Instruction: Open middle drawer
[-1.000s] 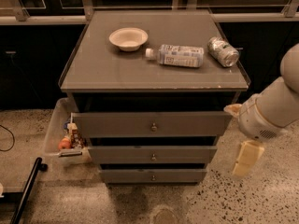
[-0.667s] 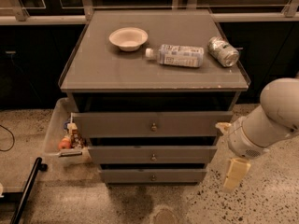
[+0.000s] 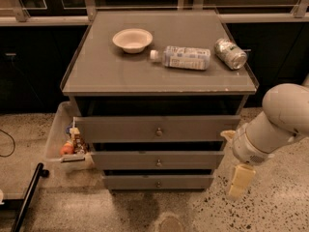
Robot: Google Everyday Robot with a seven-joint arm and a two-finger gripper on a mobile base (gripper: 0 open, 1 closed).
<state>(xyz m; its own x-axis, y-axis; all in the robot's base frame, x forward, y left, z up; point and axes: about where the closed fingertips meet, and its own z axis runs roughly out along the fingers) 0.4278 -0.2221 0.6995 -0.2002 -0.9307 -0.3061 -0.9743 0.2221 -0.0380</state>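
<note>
lowered since a second ago, the gripper (image 3: 241,181) hangs tip-down off the right lower corner of the cabinet (image 3: 96,76); it is released. the middle drawer (image 3: 130,160) sits just left of it, slightly higher, its knob (image 3: 158,163) untouched.

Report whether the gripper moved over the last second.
Yes. The gripper dropped and edged left, from beside the middle drawer to level with the bottom drawer.
</note>
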